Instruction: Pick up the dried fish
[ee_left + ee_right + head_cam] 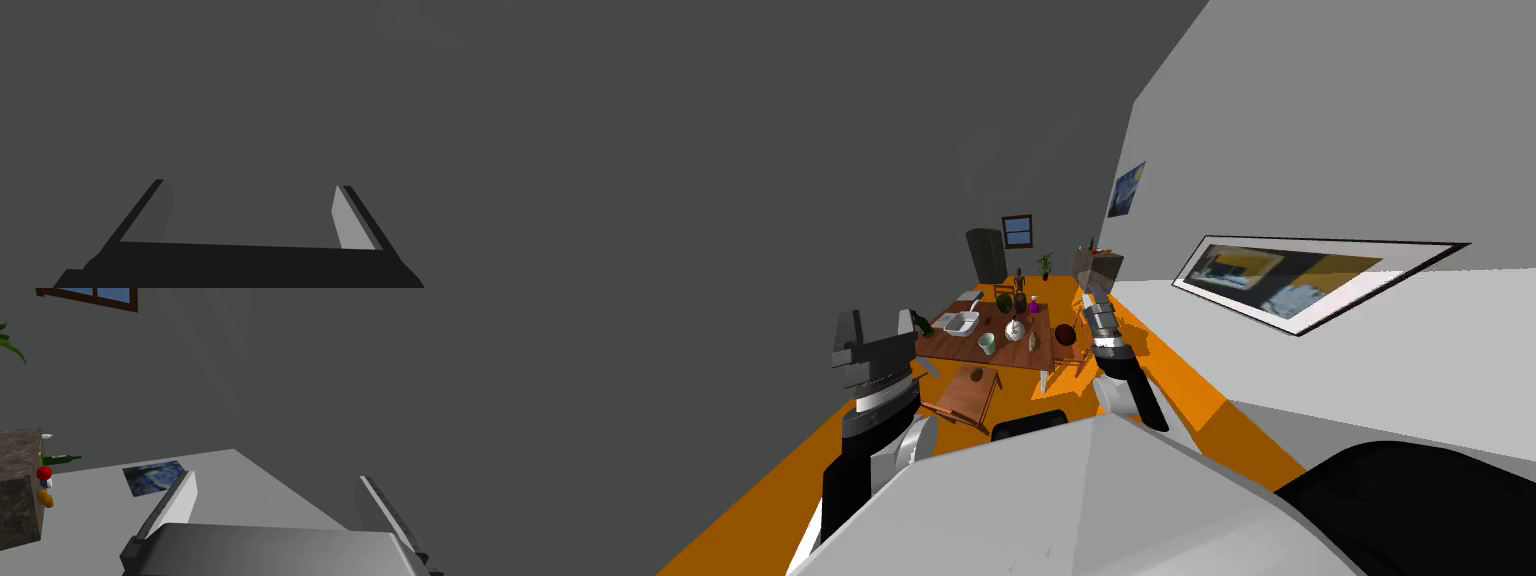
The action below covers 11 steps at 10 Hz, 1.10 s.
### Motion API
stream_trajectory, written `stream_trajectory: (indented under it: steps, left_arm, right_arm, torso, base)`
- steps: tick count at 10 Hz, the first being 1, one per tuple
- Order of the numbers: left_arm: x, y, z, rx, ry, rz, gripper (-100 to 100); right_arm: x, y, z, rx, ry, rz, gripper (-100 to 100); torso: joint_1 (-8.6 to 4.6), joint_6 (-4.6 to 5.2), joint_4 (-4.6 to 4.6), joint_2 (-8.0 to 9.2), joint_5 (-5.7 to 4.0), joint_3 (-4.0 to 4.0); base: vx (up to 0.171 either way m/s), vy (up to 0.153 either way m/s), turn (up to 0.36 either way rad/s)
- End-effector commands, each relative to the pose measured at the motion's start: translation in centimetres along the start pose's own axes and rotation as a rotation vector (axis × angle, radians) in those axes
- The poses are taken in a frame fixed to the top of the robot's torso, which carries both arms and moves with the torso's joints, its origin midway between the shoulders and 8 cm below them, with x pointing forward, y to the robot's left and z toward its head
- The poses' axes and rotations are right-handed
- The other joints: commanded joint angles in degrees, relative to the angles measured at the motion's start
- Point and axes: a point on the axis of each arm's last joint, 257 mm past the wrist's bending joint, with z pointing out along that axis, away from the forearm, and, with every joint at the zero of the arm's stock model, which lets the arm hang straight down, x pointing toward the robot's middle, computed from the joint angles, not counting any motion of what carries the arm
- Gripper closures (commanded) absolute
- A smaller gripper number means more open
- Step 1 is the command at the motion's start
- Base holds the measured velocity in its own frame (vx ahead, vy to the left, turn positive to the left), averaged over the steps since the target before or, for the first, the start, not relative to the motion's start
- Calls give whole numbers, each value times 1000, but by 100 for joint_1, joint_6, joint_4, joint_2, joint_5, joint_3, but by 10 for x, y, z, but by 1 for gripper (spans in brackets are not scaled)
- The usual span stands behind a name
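Dried fish (1033,340): small tan sliver, as best you can tell; lies near the bench's (952,347) near right corner, between a pale cup (987,343) and a dark red bowl (1065,334); well apart from both arms. Left pincer (874,335): blades wide apart, holding nothing; raised before a dark grey wall. Right pincer (1095,303): blades spread, empty.

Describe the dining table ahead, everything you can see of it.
The table stands ahead on the orange floor. It has a rectangular brown top, wood by its look, on pale legs. On it sit a white tray, a green bottle, a pale cup, a dark red bowl and a slim tan piece, probably the dried fish, among other small items. A brown chair stands at its near side.
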Motion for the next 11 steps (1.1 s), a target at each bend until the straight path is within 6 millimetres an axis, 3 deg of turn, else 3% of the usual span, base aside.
stream_trajectory:
  steps: [1, 8, 11]
  left_arm:
    - [0, 0, 0, 0, 0, 0, 0]
    - [0, 0, 0, 0, 0, 0, 0]
    - [0, 0, 0, 0, 0, 0, 0]
  right_arm:
    - [13, -11, -3, 19, 44, -23, -100]
    - [88, -88, -35, 152, 272, -162, -100]
    - [102, -105, -45, 181, 317, -195, -100]
  torso:
    - [0, 0, 0, 0, 0, 0]
    - [4, -2, 0, -1, 1, -1]
    - [2, -2, -1, -5, 1, -3]
  base:
    - [-14, 8, 204]
    - [-10, 14, 312]
    - [13, 3, 210]
